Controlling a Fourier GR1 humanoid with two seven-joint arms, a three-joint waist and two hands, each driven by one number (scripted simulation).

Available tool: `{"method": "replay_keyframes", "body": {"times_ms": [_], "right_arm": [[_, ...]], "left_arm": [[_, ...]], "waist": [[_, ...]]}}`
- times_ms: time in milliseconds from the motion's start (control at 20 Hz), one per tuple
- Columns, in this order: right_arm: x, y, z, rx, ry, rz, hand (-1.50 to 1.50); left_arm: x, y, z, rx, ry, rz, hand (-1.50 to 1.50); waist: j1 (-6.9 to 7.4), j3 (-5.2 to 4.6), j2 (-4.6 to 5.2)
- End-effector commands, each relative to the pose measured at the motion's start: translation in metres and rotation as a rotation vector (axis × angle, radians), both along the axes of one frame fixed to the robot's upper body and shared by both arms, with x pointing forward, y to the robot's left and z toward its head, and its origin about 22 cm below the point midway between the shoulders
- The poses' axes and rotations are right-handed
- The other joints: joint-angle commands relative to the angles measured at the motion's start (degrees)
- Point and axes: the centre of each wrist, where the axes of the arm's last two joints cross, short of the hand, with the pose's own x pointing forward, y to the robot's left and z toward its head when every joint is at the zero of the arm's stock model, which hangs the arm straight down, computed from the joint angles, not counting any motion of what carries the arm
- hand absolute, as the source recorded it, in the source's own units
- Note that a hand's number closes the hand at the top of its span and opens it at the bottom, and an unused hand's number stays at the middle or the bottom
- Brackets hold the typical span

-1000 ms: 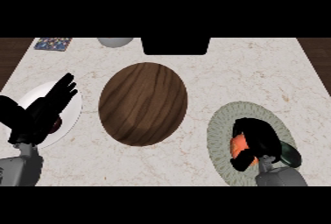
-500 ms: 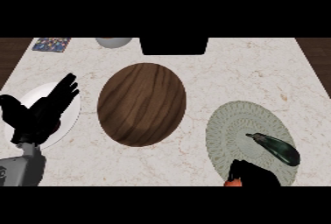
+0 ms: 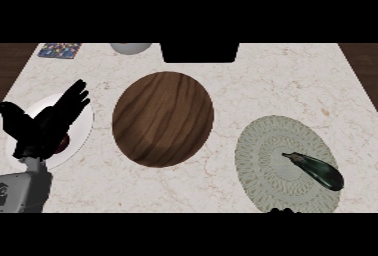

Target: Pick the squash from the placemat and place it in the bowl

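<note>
The eggplant (image 3: 316, 171), a dark green elongated vegetable, lies on the right part of the pale round placemat (image 3: 260, 150) at the lower right of the frame, its narrow stem end pointing up and to the left. Of the right hand (image 3: 283, 210) only a few dark fingertips show at the lower edge of the frame, just below the placemat's bottom rim, and it cannot be told whether its fingers are spread or curled, or whether they hold the squash. The eggplant sits above and to the right of those fingertips, near but apart from them. The main risk would lie in any hold on the squash: it is roundish, so it could turn in the fingers instead of staying put. The wooden bowl (image 3: 162, 119) stands at the centre of the frame, well apart to the left, so a shallow hold could also let the squash slip during the carry. The left hand (image 3: 46, 125) rests at the left of the frame with fingers straight and spread, over a white plate (image 3: 83, 131).
</note>
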Motion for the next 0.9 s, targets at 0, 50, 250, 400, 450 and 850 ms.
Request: {"method": "replay_keyframes", "body": {"times_ms": [0,50,250,400,450,850], "right_arm": [[-0.022,0.017,0.037,-0.040,-0.045,0.002,1.50],[-0.023,0.014,0.043,-0.048,-0.064,0.004,1.50],[-0.022,0.025,0.049,-0.068,-0.113,0.026,1.50],[-0.023,0.024,0.051,0.005,-0.142,0.073,1.50],[-0.019,0.023,0.048,0.068,-0.148,0.054,1.50],[-0.012,0.027,0.050,0.146,-0.195,0.088,1.50]], "left_arm": [[0.006,-0.001,0.007,0.009,-0.008,-0.005,0.00],[0.012,-0.010,0.009,0.003,0.001,0.007,0.00],[0.003,-0.006,-0.001,0.003,-0.016,-0.014,0.00],[0.002,-0.009,-0.001,-0.005,-0.014,-0.001,0.00],[-0.001,-0.003,0.004,0.018,-0.008,-0.030,0.00],[0.001,-0.012,-0.003,0.006,0.005,-0.040,0.00]], "waist": [[0.25,-0.04,0.02],[0.20,-0.02,0.08],[0.91,-0.14,0.33],[0.91,-0.16,0.36],[1.42,-0.14,0.42],[2.29,-0.26,0.81]]}}
